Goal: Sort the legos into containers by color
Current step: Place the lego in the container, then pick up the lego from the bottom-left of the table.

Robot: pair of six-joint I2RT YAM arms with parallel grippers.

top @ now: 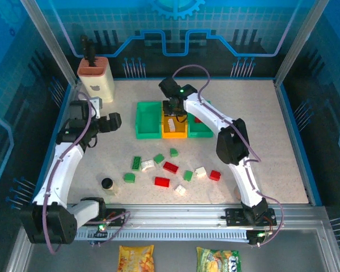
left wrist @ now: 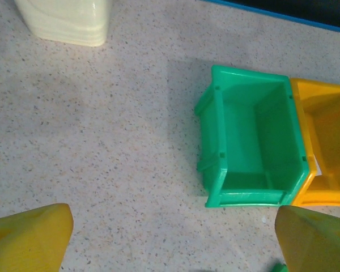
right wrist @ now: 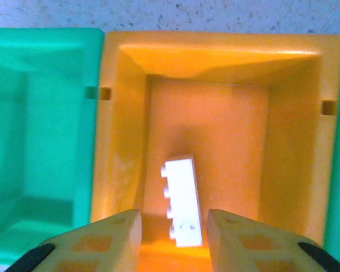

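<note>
Jaws empty on both arms.
I see right gripper (right wrist: 174, 226) slightly parted above a white lego (right wrist: 181, 201) in the orange-yellow bin (right wrist: 289, 48); left gripper (left wrist: 170, 226) wide over speckled tabletop (left wrist: 102, 141), blue walls (top: 243, 22).

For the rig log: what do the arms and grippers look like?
The left arm and right arm: white links, black joints, looping purple cables. The left gripper and right gripper: black bodies, yellow fingers; green lights glow at the bases.
</note>
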